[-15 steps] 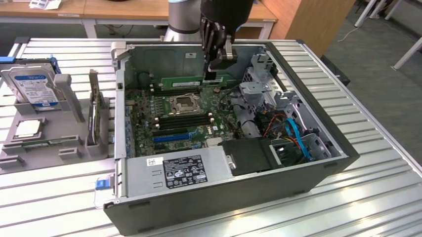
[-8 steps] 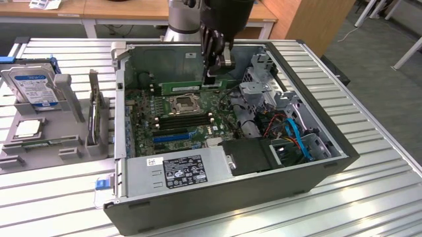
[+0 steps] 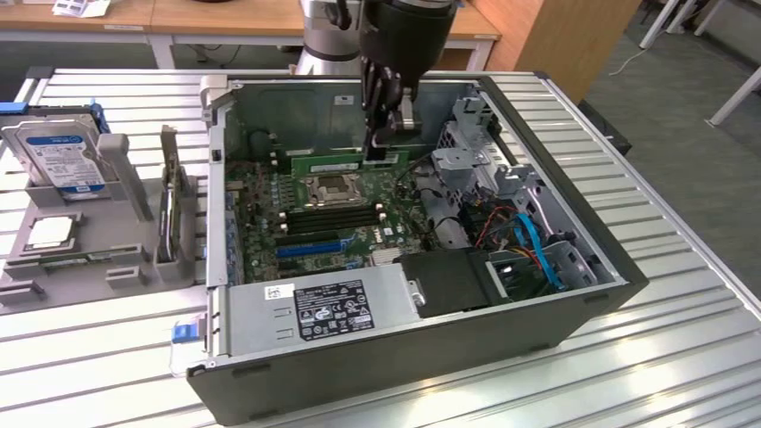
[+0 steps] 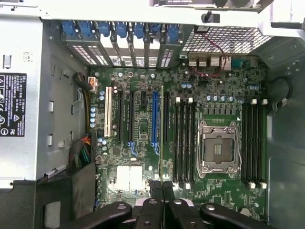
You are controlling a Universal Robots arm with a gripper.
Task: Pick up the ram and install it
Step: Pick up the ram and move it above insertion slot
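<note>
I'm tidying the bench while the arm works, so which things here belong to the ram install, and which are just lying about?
In the job: the ram, gripped by the pincer; the memory slots; the open computer case.
Lying about: the hard drive, the expansion card and the processor chip, all on the grey holder beside the case.

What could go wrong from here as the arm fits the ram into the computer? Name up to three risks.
1. The gripper holds the ram near one end, so it may tilt when pressed down.
2. In the wrist view the ram's edge lies beside the memory slots, not over one, so it might miss the slot.
3. The open CPU socket lies close by, so a slip could damage it.
</note>
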